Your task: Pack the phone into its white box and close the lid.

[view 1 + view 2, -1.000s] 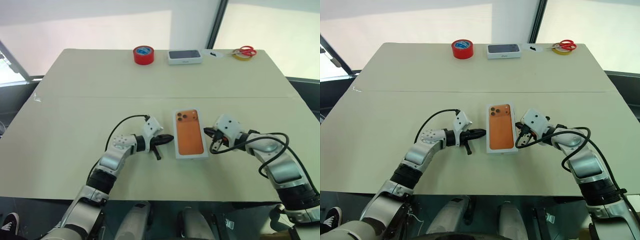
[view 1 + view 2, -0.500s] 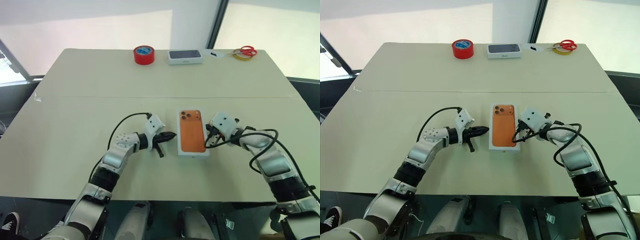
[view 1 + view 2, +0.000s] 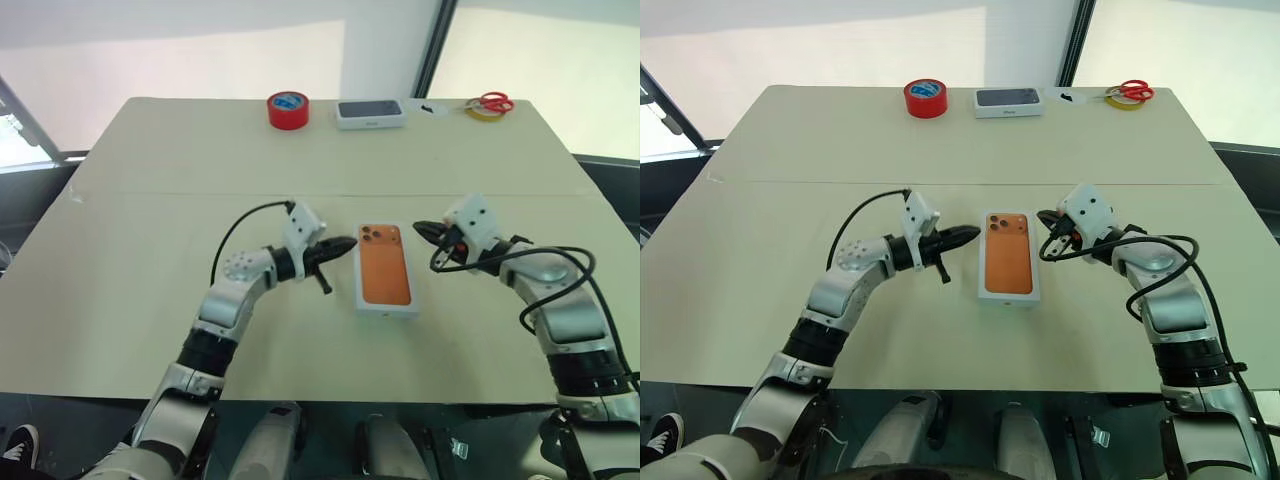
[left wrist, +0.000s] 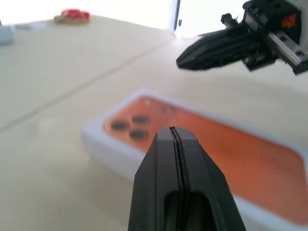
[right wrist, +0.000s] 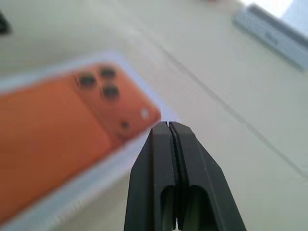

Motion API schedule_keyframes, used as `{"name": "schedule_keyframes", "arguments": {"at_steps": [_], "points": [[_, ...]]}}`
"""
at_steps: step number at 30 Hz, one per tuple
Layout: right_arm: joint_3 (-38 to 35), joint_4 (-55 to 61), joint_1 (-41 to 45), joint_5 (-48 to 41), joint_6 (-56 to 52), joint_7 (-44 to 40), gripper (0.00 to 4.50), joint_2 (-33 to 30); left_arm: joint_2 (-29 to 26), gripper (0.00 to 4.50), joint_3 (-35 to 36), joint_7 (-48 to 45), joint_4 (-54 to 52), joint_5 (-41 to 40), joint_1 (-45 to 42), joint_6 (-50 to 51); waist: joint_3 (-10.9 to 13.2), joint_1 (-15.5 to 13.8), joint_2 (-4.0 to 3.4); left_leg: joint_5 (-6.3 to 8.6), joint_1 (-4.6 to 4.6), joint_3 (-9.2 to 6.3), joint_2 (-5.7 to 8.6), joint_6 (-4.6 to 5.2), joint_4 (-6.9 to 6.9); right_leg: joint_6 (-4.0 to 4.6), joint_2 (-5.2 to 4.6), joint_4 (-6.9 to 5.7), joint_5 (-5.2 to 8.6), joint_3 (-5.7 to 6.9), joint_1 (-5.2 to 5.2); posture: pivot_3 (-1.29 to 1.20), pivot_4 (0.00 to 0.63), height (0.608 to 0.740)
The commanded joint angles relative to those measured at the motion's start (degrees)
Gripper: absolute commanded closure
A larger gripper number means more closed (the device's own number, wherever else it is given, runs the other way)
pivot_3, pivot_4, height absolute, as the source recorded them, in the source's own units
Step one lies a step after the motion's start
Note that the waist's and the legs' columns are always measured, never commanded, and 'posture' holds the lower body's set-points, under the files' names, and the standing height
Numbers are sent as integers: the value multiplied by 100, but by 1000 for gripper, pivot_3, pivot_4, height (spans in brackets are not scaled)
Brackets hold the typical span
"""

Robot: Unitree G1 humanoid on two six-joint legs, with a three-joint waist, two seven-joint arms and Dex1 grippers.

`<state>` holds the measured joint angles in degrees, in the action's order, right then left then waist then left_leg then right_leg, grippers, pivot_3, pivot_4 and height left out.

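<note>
The lid (image 3: 386,277), white-rimmed with an orange phone picture on its face, lies flat at the middle of the table (image 3: 150,230). It covers the white box beneath it, and the phone is hidden. My left gripper (image 3: 352,242) hovers shut just left of the lid's far corner, pointing right. My right gripper (image 3: 418,229) hovers shut just right of that far end, pointing left. Neither holds anything or touches the lid. The left wrist view shows the lid (image 4: 202,149) below my shut fingers (image 4: 163,159), with the right gripper (image 4: 180,61) beyond.
Along the table's far edge stand a red tape roll (image 3: 288,108), a white box with a dark phone picture (image 3: 370,113), and red-handled scissors on a yellow tape ring (image 3: 488,104). A seam (image 3: 200,193) runs across the tabletop.
Both grippers have risen from table level beside the lid and now hover higher near its far end. The right gripper has drawn back from the lid's right edge. Both stay shut.
</note>
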<state>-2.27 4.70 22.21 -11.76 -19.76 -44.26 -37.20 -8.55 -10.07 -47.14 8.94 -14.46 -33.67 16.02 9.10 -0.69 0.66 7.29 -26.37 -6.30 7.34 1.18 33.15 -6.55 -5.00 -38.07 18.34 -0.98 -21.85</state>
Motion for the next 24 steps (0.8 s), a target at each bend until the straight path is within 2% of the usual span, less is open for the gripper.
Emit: {"name": "schedule_keyframes", "arguments": {"at_steps": [1, 6, 9, 10, 12, 13, 17, 19, 20, 24], "points": [[119, 455, -206, -154, -1, -330, 4468, -111, 57, 4500, -289, -32, 106, 133, -127, 165, -1, -2, 0, 1, 1, 0, 1, 1, 1, 0, 0, 1, 0, 0, 4, 0, 150, 740], [987, 550, -961, 822, 359, -422, 4468, -538, -121, 4500, -811, 209, 733, 826, -103, 441, -1, 8, 0, 1, 7, 0, 1, 2, 0, -1, 0, -1, 1, 0, 6, 0, 150, 740], [1021, 594, -1061, 697, 5, -487, 4468, -533, -199, 4500, -837, 89, 762, 776, -14, 614, -11, 29, 1, 5, 40, 0, 0, 1, -3, 0, -1, 3, 2, -3, 23, 0, 150, 740], [984, 610, -1047, 604, -111, -544, 4498, -530, -222, 4250, -798, 51, 759, 744, 14, 579, -12, 29, 1, 12, 64, 0, -1, -3, -7, -1, -1, 11, 4, -1, 46, 0, 150, 740], [716, 626, -939, 135, -514, -621, 3966, -393, -241, 3660, -697, 29, 705, 697, 51, 401, -15, 30, 3, 29, 101, -1, -1, -3, -12, 0, -3, 21, 20, 0, 86, 0, 150, 740], [597, 587, -830, 58, -546, -541, 3689, -320, -236, 3188, -578, -21, 605, 548, 57, 502, -15, 35, 3, 32, 102, -1, -2, -3, -11, 2, -4, 23, 24, 0, 90, 0, 150, 740], [233, 593, -572, -281, -542, -547, 1737, -246, -387, 1243, -106, -268, 88, 4, 121, 606, -12, 62, 3, 32, 90, -1, -1, -1, -11, -14, -4, 25, 15, -2, 75, 0, 150, 740], [-61, 666, -532, -625, -536, -707, 653, -282, -710, 216, 174, -446, -266, -209, 213, 628, -7, 81, 1, 31, 75, 0, -2, -1, -12, -15, -4, 20, 14, -2, 56, 0, 150, 740], [-219, 704, -543, -784, -500, -795, 144, -323, -899, 0, 338, -474, -422, -262, 263, 581, -5, 87, 1, 30, 67, -1, -1, 0, -11, -16, -4, 18, 14, -2, 49, 0, 150, 740], [-903, 986, -734, -1617, -719, -1346, 63, -652, -1796, 0, 1087, -847, -1011, -849, 567, 936, -3, 118, -2, 31, 66, -1, -1, -1, -11, -16, -5, 18, 14, -2, 50, 0, 150, 740]]}}
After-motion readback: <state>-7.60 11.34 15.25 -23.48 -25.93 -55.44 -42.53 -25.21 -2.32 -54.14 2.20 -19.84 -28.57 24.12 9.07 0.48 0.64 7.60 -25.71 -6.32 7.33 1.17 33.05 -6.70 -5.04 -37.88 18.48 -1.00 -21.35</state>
